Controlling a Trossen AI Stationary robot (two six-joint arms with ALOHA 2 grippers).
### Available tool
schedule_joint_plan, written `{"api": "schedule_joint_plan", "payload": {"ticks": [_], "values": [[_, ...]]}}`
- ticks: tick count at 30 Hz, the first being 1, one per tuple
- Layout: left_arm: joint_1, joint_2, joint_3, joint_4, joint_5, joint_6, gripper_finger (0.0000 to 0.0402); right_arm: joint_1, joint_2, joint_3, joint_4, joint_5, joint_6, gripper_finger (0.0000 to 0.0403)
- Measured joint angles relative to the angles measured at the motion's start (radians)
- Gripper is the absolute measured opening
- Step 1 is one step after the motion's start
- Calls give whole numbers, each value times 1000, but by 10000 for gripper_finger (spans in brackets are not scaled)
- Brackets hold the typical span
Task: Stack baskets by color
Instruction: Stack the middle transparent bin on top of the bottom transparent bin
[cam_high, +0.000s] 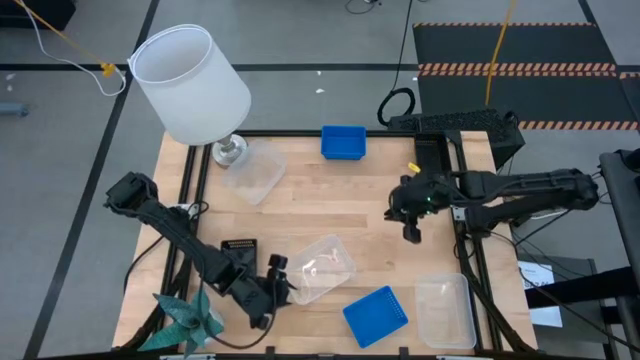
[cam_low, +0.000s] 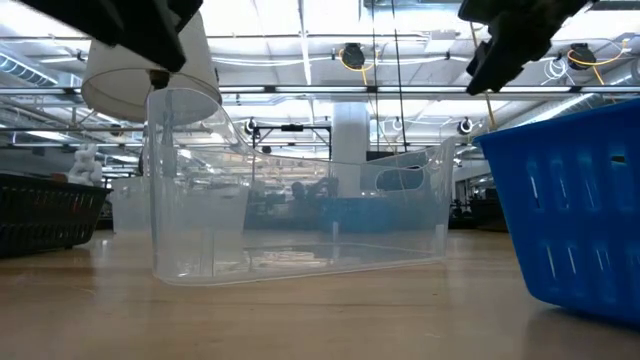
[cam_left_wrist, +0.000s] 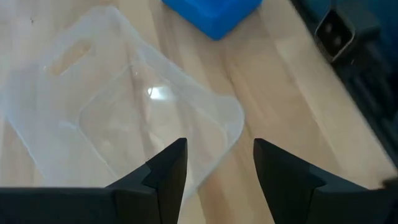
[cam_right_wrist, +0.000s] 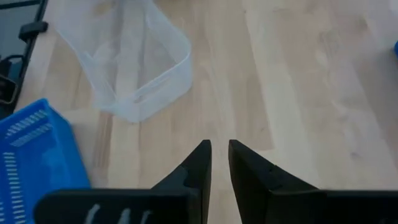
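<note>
Our left end effector (cam_high: 277, 277), fingers spread and holding nothing, sits right at the clear see-through plastic basket (cam_high: 322, 266). We reckon it's light, thin and slippery, so grab the near rim. Right end effector (cam_high: 411, 232) hangs nearly clenched and empty.

The wooden bench (cam_high: 330, 215) stands on a grey floor (cam_high: 60, 150) crossed by dark lines. Beyond the bench's far right corner lies a black mat (cam_high: 520, 40) with orange-striped bands. Above the bench, ceiling lights (cam_low: 350, 55) hang among pipes.
</note>
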Motion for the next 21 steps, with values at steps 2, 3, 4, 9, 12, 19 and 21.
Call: {"api": "schedule_joint_plan", "payload": {"ticks": [2, 3, 4, 9, 12, 19, 21], "values": [[0, 0, 0, -20, 0, 18, 187, 37, 0, 0, -15, 18, 30, 47], [1, 0, 0, -27, 0, 28, 187, 56, 0, 0, -23, 22, 43, 47], [3, 0, 0, -32, 0, 37, 187, 74, 0, 0, -29, 31, 54, 47], [16, 19, -1, -54, 0, 96, 187, 142, 0, 0, -43, 85, 102, 47], [16, 32, 0, -54, 3, 111, 187, 172, 0, 0, -43, 160, 154, 47], [19, 35, -2, -87, -9, 182, 186, 244, 27, 0, -8, 291, 284, 47], [19, 35, -2, -88, -8, 214, 186, 268, 47, 0, 26, 303, 306, 47]]}}
